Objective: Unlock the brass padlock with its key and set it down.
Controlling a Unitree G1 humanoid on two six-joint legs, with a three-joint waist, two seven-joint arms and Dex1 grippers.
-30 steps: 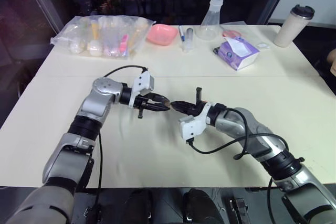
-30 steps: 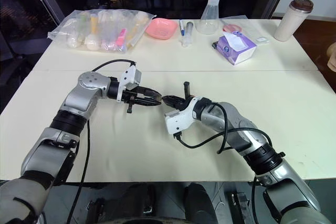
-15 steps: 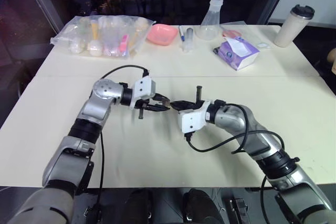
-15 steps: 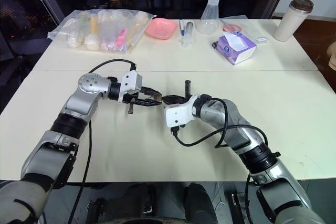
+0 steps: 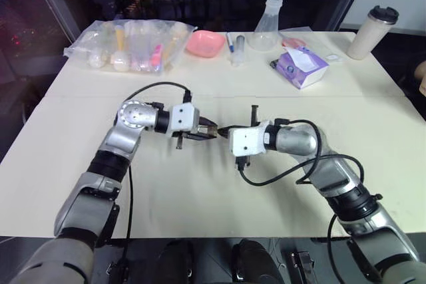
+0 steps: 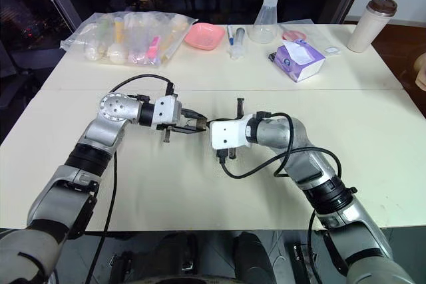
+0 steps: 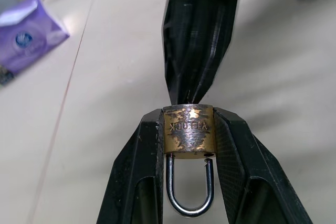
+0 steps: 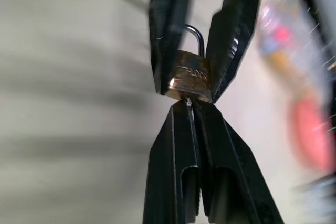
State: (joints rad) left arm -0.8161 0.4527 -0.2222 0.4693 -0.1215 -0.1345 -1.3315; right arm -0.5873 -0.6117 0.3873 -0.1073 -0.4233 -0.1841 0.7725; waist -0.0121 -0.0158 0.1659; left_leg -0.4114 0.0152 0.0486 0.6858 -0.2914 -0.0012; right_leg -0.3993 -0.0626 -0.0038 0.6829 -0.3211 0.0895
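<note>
Clamping the brass padlock (image 7: 189, 131) between its jaws above the table (image 5: 200, 191), the left gripper (image 7: 190, 129) steadies it, while the closed right gripper (image 8: 190, 102) should turn the unseen key gently, keeping axial alignment.

Worn brass, bright steel

The brass padlock (image 7: 189, 131) looks tarnished, scuffed; its shackle is glossy metal; matt black fingers (image 7: 237, 150) flank it.

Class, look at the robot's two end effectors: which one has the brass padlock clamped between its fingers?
The left end effector: its fingers straddle the brass padlock. The right end effector is shut, only its tip meeting the padlock's base.
</note>
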